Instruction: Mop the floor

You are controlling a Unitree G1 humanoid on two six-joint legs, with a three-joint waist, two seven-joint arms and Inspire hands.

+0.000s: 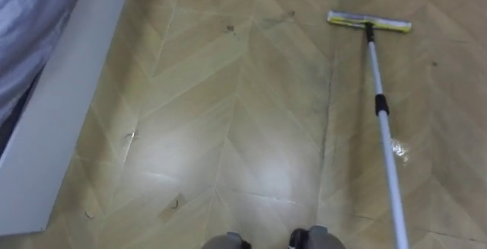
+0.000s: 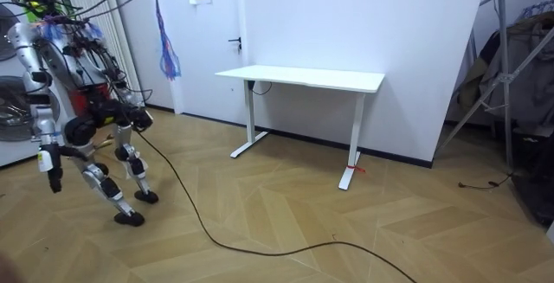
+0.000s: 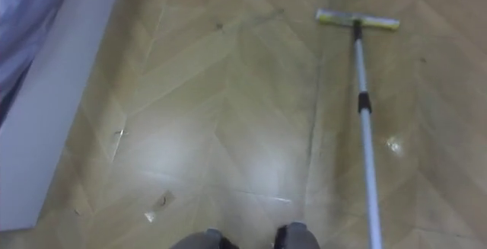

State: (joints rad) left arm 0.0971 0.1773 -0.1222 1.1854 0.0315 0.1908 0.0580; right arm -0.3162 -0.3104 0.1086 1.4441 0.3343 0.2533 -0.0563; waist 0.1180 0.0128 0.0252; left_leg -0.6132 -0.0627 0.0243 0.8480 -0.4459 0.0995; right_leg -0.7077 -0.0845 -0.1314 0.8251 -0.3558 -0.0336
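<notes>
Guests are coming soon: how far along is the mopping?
Under way. The mop head lies flat on the floor, its pole reaching ahead on the right. A wet-looking glint beside the pole suggests that strip is done. Left to mop: specks near the white board.

You see a flat mop head (image 1: 370, 22) in yellow and grey on a white metal pole (image 1: 389, 165) with a black collar (image 1: 381, 104). The pale brown wooden floor (image 1: 228, 127) runs in chevrons. The soft cloth (image 1: 30, 20) looks lavender-blue, perhaps, beside a plain white board (image 1: 61, 119).
</notes>
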